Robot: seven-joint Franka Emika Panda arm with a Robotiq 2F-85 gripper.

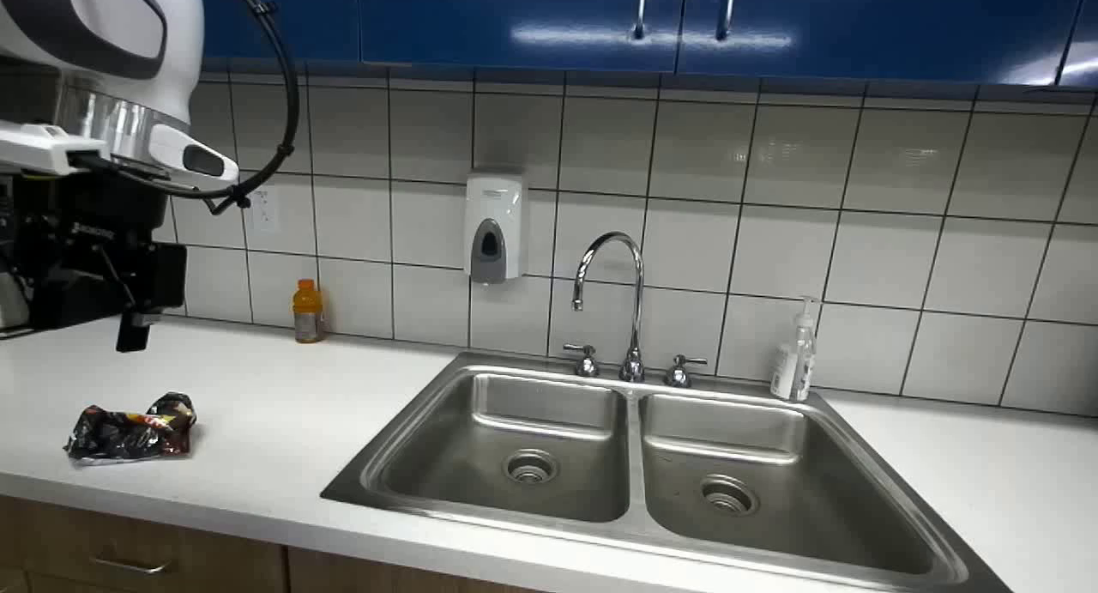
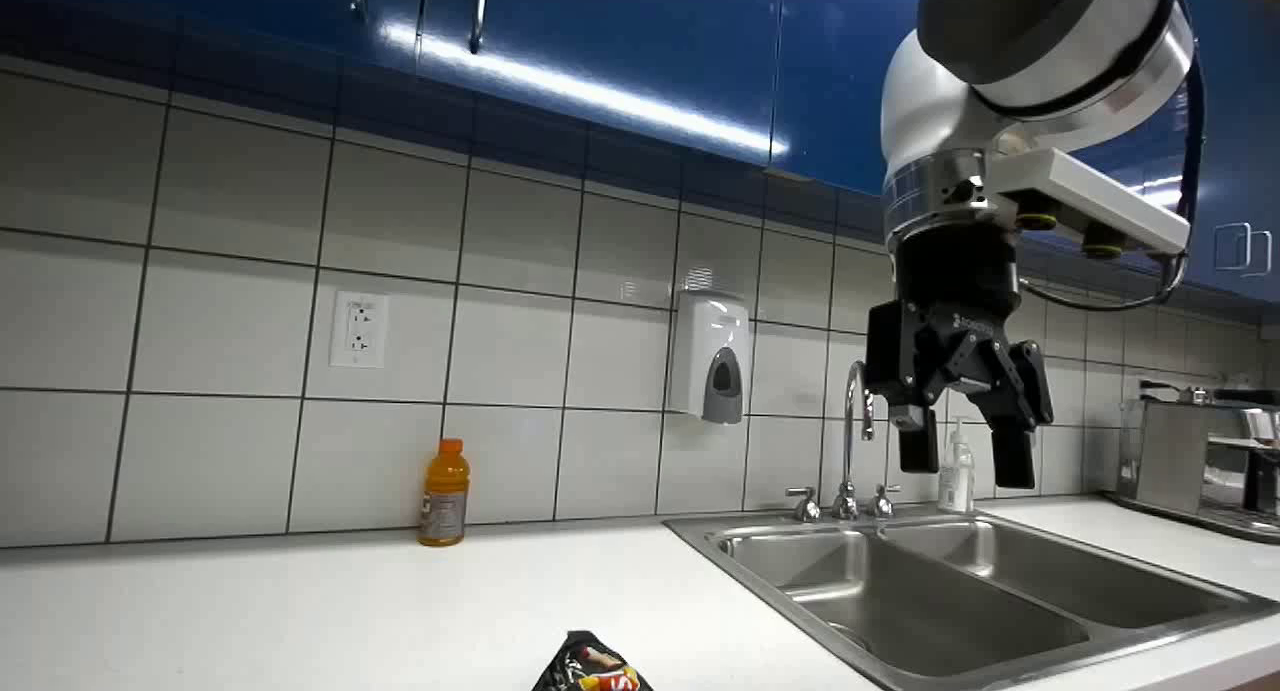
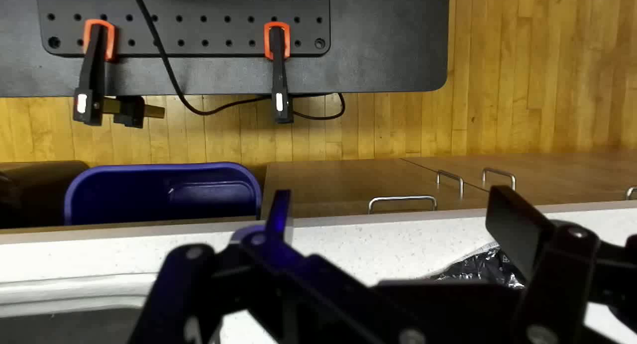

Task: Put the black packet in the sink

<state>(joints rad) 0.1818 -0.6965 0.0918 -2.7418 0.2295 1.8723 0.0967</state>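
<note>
The crumpled black packet (image 1: 129, 432) with red, orange and white print lies on the white counter near its front edge, left of the sink. In an exterior view only its top (image 2: 590, 668) shows at the bottom edge. In the wrist view part of the packet (image 3: 480, 267) shows beyond one finger, the rest hidden by the gripper. The steel double-basin sink (image 1: 636, 456) also shows in an exterior view (image 2: 1180, 621) and at the lower left of the wrist view (image 3: 64, 291). My gripper (image 2: 966, 455) is open, empty and well above the counter; its open fingers (image 3: 390, 202) frame the wrist view.
An amber bottle (image 1: 307, 311) stands by the tiled wall. A soap dispenser (image 1: 496, 228) hangs on the wall. A chrome faucet (image 1: 636, 310) and a pump bottle (image 1: 796, 357) stand behind the sink. Blue cabinets (image 1: 523, 18) hang above. A metal appliance (image 2: 1200, 461) stands beyond the sink.
</note>
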